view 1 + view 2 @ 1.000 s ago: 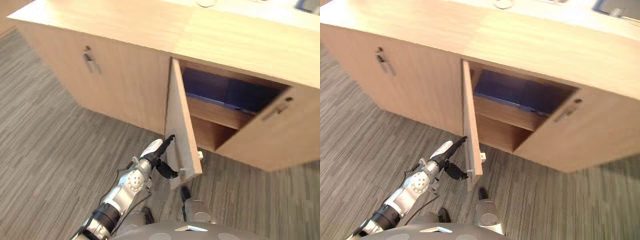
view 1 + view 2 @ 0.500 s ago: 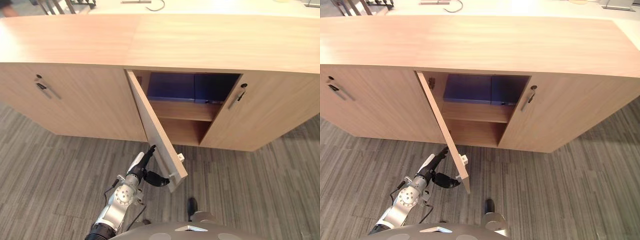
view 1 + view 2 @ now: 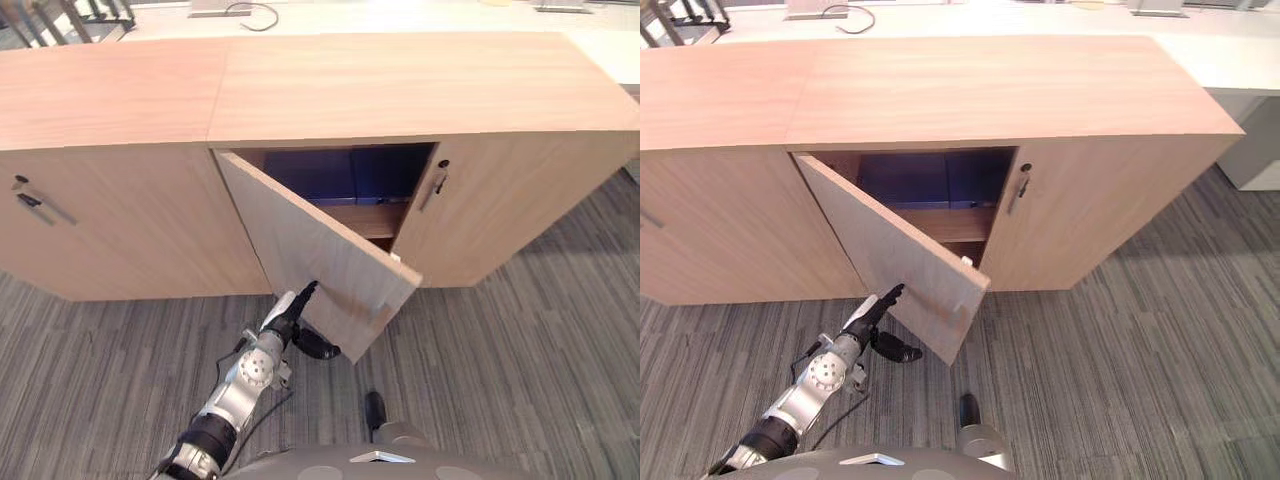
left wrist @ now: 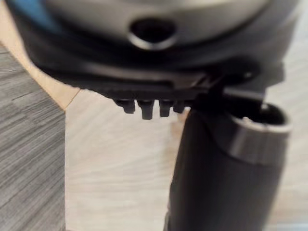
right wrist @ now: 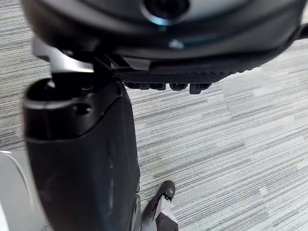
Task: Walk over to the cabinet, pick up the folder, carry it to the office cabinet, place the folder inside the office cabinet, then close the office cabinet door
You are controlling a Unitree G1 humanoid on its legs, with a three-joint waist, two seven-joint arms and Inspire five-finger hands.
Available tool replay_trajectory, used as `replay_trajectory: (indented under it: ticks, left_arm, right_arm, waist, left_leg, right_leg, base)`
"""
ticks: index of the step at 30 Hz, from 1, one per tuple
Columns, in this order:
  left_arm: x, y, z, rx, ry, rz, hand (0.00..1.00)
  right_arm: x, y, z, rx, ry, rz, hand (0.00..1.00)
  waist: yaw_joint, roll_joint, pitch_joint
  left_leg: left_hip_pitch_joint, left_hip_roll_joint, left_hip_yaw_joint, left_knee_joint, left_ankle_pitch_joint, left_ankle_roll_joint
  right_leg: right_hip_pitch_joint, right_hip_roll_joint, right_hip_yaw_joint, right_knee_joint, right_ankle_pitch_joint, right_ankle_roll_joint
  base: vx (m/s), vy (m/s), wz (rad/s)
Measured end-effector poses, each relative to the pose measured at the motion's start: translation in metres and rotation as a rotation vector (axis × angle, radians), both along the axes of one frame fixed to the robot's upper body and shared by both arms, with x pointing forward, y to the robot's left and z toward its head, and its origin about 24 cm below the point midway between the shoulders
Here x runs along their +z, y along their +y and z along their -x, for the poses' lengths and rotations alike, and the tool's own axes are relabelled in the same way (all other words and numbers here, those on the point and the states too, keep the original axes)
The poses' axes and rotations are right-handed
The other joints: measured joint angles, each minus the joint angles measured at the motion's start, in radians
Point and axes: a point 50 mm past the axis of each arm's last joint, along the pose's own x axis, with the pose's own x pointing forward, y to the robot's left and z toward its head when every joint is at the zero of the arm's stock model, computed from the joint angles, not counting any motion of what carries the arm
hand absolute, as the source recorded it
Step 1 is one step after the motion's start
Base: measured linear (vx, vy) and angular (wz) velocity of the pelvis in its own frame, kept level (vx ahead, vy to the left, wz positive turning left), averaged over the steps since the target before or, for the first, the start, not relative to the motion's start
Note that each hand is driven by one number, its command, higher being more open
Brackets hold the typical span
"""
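Left hand (image 3: 293, 318) pressed straight fingers against the half-open door (image 3: 320, 255) in the head views, holding nothing; the blue folder (image 3: 325, 172) sat on the upper shelf inside the office cabinet (image 3: 400, 90). Its wrist view showed pale door wood past the fingers (image 4: 144, 108). Right hand (image 5: 82, 159) hung uncurled, empty, over carpet (image 5: 231, 159).

The left arm reached forward, left hand (image 3: 288, 315) flat against the office cabinet door (image 3: 320, 255), fingers (image 3: 303, 297) straight; right hand (image 5: 82, 159) hung relaxed.
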Motion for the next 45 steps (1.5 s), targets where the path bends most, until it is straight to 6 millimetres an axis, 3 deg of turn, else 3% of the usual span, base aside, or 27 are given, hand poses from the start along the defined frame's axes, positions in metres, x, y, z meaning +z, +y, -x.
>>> replay_trajectory:
  ticks: [9,17,20,25,28,32,33,35,37,40,43,45]
  left_arm:
    - [0.033,0.024,-0.047,0.012,-0.164,-0.145,1.0]
    - [0.054,0.035,-0.074,0.068,-0.233,-0.178,1.0]
    - [0.05,0.044,-0.074,0.115,-0.213,-0.178,1.0]
    - [0.025,0.058,-0.062,0.206,-0.107,-0.19,1.0]
    - [0.003,0.058,-0.041,0.24,-0.027,-0.161,1.0]
    - [-0.041,0.06,0.01,0.318,0.176,-0.116,1.0]
    - [-0.054,0.062,0.028,0.348,0.248,-0.116,1.0]
    - [-0.072,0.066,0.055,0.404,0.35,-0.121,1.0]
    - [-0.09,0.08,0.097,0.531,0.469,-0.132,1.0]
    - [-0.099,0.093,0.132,0.666,0.562,-0.138,1.0]
    - [-0.105,0.105,0.165,0.909,0.632,-0.067,1.0]
    - [-0.108,0.107,0.188,1.148,0.673,0.054,1.0]
  right_arm:
    - [0.006,-0.007,0.026,-0.007,0.06,0.023,1.0]
    - [0.002,-0.004,0.004,0.026,-0.019,0.013,1.0]
    - [0.001,-0.003,-0.004,0.006,-0.046,0.013,1.0]
    - [0.001,-0.004,-0.003,-0.028,-0.049,0.018,1.0]
    - [0.001,-0.004,-0.005,-0.046,-0.048,0.03,1.0]
    - [-0.001,-0.009,-0.022,-0.098,-0.083,0.055,1.0]
    - [-0.001,-0.011,-0.03,-0.094,-0.096,0.065,1.0]
    - [-0.001,-0.015,-0.028,-0.095,-0.085,0.08,1.0]
    - [-0.002,-0.016,-0.029,-0.102,-0.067,0.091,1.0]
    - [-0.002,-0.014,-0.025,-0.107,-0.036,0.093,1.0]
    - [-0.002,-0.017,-0.021,-0.129,-0.02,0.095,1.0]
    - [-0.002,-0.027,-0.035,-0.213,-0.062,0.117,1.0]
  waist:
    - [-0.051,0.002,0.001]
    - [-0.051,0.006,0.003]
    - [-0.049,0.013,0.004]
    - [-0.038,0.024,0.011]
    - [-0.025,0.024,0.011]
    - [-0.001,0.021,0.013]
    - [0.011,0.017,0.013]
    - [0.031,0.015,0.013]
    - [0.058,0.004,0.011]
    - [0.073,-0.008,0.003]
    - [0.091,-0.021,-0.006]
    - [0.101,-0.028,-0.011]
  left_leg:
    - [0.009,-0.004,0.069,0.005,-0.015,-0.014]
    - [0.01,-0.005,0.056,0.005,-0.013,-0.011]
    - [0.01,-0.005,0.043,0.003,-0.012,-0.01]
    - [0.011,-0.007,0.016,-0.001,-0.01,-0.007]
    - [0.012,-0.013,-0.014,-0.012,-0.003,0.001]
    - [0.018,-0.021,-0.044,-0.023,0.004,0.007]
    - [0.02,-0.027,-0.052,-0.033,0.009,0.009]
    - [0.021,-0.031,-0.068,-0.039,0.013,0.011]
    - [0.037,-0.039,-0.074,-0.061,0.024,0.012]
    - [0.049,-0.045,-0.078,-0.08,0.034,0.012]
    - [0.056,-0.053,-0.081,-0.091,0.04,0.015]
    - [0.071,-0.07,-0.088,-0.126,0.059,0.022]
  right_leg:
    - [-0.051,0.013,0.099,-0.006,0.039,-0.006]
    - [-0.049,0.013,0.093,-0.007,0.044,-0.005]
    - [-0.043,0.013,0.084,-0.007,0.044,-0.006]
    - [-0.028,0.011,0.056,-0.007,0.044,-0.007]
    - [-0.017,0.004,0.029,-0.007,0.042,-0.008]
    - [0.002,-0.008,0.004,-0.007,0.034,-0.002]
    - [0.004,-0.013,-0.002,-0.008,0.033,-0.001]
    - [0.01,-0.018,-0.019,-0.008,0.03,0.003]
    - [0.022,-0.02,-0.023,-0.008,0.028,0.004]
    - [0.025,-0.022,-0.026,-0.008,0.027,0.004]
    - [0.029,-0.027,-0.029,-0.008,0.027,0.004]
    - [0.038,-0.038,-0.037,-0.008,0.026,0.006]
  base:
    - [-0.12,-0.03,-0.35]
    - [-0.05,-0.022,0.01]
    - [-0.01,-0.013,0.09]
    - [-0.02,-0.012,0.1]
    - [-0.05,-0.013,0.21]
    - [-0.06,-0.007,0.22]
    - [-0.07,-0.011,0.28]
    - [-0.07,-0.01,0.24]
    - [-0.03,-0.008,0.08]
    - [-0.03,-0.004,0.07]
    - [-0.05,0.005,0.02]
    - [-0.05,0.011,0.08]
